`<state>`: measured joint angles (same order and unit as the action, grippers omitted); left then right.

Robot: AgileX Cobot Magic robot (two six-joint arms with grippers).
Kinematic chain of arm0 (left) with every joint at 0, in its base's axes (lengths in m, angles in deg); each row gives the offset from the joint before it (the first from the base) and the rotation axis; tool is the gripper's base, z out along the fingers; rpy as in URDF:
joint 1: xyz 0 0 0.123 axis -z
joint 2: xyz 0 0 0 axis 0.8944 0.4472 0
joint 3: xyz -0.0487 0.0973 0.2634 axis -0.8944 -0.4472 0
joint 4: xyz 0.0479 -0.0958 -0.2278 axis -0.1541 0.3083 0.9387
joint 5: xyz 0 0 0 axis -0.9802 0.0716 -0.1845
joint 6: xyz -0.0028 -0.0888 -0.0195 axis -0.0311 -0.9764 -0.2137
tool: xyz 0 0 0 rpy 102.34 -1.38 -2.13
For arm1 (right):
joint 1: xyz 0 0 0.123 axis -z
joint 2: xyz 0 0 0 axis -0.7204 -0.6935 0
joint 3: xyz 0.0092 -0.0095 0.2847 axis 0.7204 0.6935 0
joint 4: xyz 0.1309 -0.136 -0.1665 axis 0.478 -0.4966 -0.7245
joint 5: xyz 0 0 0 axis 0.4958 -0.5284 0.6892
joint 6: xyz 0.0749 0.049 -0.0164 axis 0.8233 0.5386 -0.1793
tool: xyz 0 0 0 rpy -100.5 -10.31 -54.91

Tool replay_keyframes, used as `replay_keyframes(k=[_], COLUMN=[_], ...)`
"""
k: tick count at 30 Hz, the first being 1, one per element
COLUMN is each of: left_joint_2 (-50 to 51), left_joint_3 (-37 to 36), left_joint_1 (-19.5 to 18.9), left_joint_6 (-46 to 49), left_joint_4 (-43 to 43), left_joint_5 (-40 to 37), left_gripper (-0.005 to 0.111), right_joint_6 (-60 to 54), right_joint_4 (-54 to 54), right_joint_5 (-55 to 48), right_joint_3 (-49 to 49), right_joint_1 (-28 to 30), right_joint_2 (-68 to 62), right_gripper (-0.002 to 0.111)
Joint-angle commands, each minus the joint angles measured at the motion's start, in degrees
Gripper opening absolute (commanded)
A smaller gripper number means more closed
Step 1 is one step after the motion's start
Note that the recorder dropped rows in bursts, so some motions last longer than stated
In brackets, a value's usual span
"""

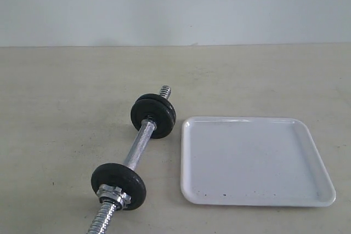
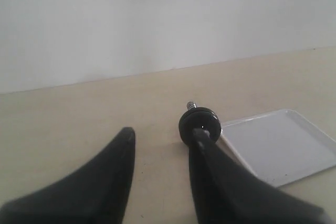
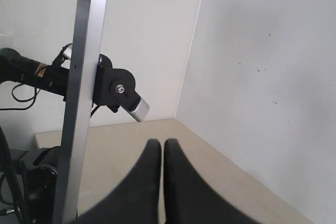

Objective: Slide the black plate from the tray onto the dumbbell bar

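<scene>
On the far end of the dumbbell bar (image 1: 140, 143), the black plate (image 1: 168, 108) stands on edge. The bar runs through its centre hole and its faces are square to the rod. It sits flush against a second black disc (image 1: 149, 120) on the knurled side, and a short threaded stub (image 1: 165, 90) sticks out beyond it.

Bar long axis: diagonal across the table (image 1: 55, 108), from the near edge left of middle toward the far edge and slightly right. At the near end is the near black disc (image 1: 118, 183), with a chrome nut (image 1: 112, 194) outside it.

The tray (image 1: 258, 160) is white and lies just right of the bar, apart from the plate, with a few dark specks along its near rim.

Left claw (image 2: 164, 132): jaws spread, nothing between them. The plate lies ahead of it, just past the tip of one finger (image 2: 210, 171), which covers the bar's grip in the wrist view. There is no contact.

Right claw (image 3: 161, 144): fingers pressed together, empty, aimed at a wall corner beside an aluminium post (image 3: 79, 103).
</scene>
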<state>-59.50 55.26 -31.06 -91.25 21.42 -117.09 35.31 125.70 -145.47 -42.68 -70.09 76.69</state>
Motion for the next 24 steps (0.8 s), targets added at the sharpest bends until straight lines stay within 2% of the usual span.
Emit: replay_keyframes(k=[1,6,9,11,15,24], left_joint_2=[-0.27,-0.27,-0.27,-0.27,-0.27,-0.27], left_joint_3=[-8.14,-18.12,-22.99,-25.41,-28.81,-29.5], left_joint_1=[0.2,0.2,0.2,0.2,0.2,0.2], left_joint_6=[-3.61,-8.58,-9.39,-9.65,-11.6,-11.99], left_joint_4=[2.42,6.01,7.52,7.52,7.52,7.26], left_joint_5=[9.66,31.59,41.06,43.47,43.37,43.48], left_gripper=[0.032,0.032,0.032,0.032,0.032,0.032], right_joint_6=[1.21,1.21,1.37,1.37,1.36,1.36], right_joint_4=[-0.1,1.01,0.98,0.98,1.2,1.2], right_joint_5=[0.34,0.34,0.34,0.34,0.34,0.34], right_joint_3=[0.15,0.15,0.15,0.15,0.15,0.15], right_joint_1=[0.09,0.09,0.09,0.09,0.09,0.09], right_joint_2=[0.11,0.11,0.11,0.11,0.11,0.11], right_gripper=[0.0,0.0,0.0,0.0,0.0,0.0])
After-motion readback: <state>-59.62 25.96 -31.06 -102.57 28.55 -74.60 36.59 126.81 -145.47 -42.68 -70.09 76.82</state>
